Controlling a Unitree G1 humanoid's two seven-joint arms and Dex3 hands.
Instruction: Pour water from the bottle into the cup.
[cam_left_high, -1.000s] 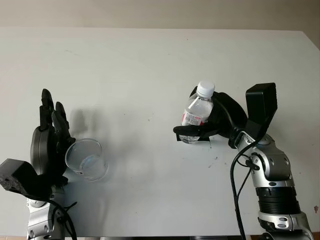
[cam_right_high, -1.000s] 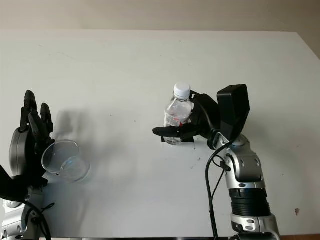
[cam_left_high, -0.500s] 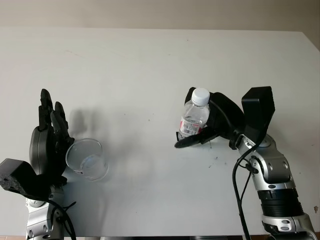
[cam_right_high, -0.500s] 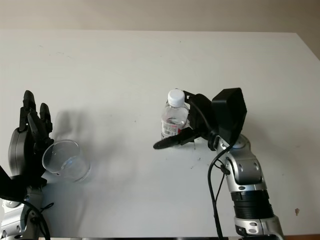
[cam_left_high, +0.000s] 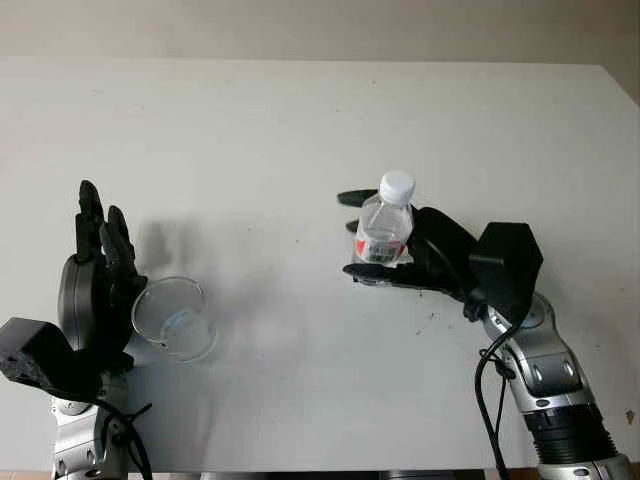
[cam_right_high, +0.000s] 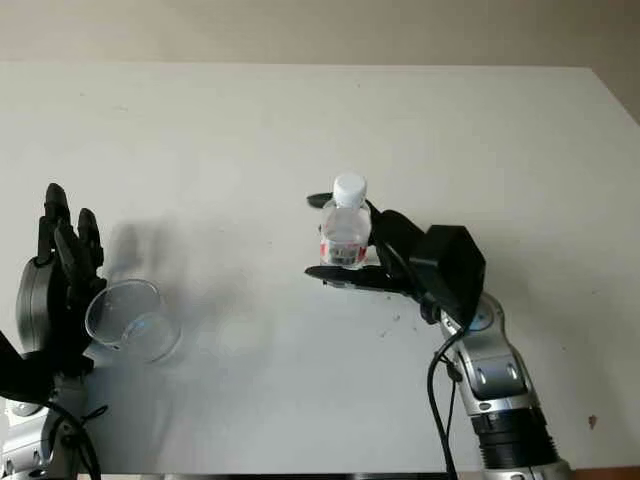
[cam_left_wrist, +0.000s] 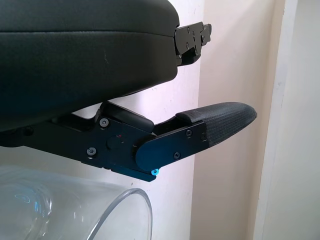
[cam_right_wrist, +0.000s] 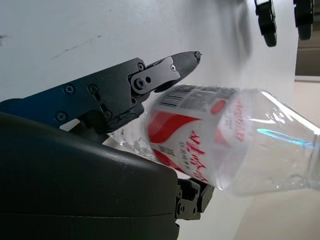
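Note:
A clear plastic water bottle (cam_left_high: 385, 230) with a white cap and a red label stands upright on the white table (cam_left_high: 300, 120), right of centre. My right hand (cam_left_high: 345, 235) is open around it: two fingers reach past it behind, the thumb lies along its base in front. The right wrist view shows the bottle (cam_right_wrist: 210, 145) close against the palm, with a straight finger (cam_right_wrist: 150, 75) beside the label. A clear cup (cam_left_high: 175, 320) stands at the near left. My left hand (cam_left_high: 103, 250) is open just left of the cup, fingers pointing away from me. The cup's rim (cam_left_wrist: 125, 205) shows in the left wrist view.
The table's far edge (cam_left_high: 300, 57) meets a beige wall, and its right edge (cam_left_high: 620, 85) shows only at the far right corner. A black cable (cam_left_high: 490, 400) hangs along the right forearm.
The right hand has lowered and set the bottle down on the table. Its fingers have spread away from the bottle. The left hand and cup have stayed put.

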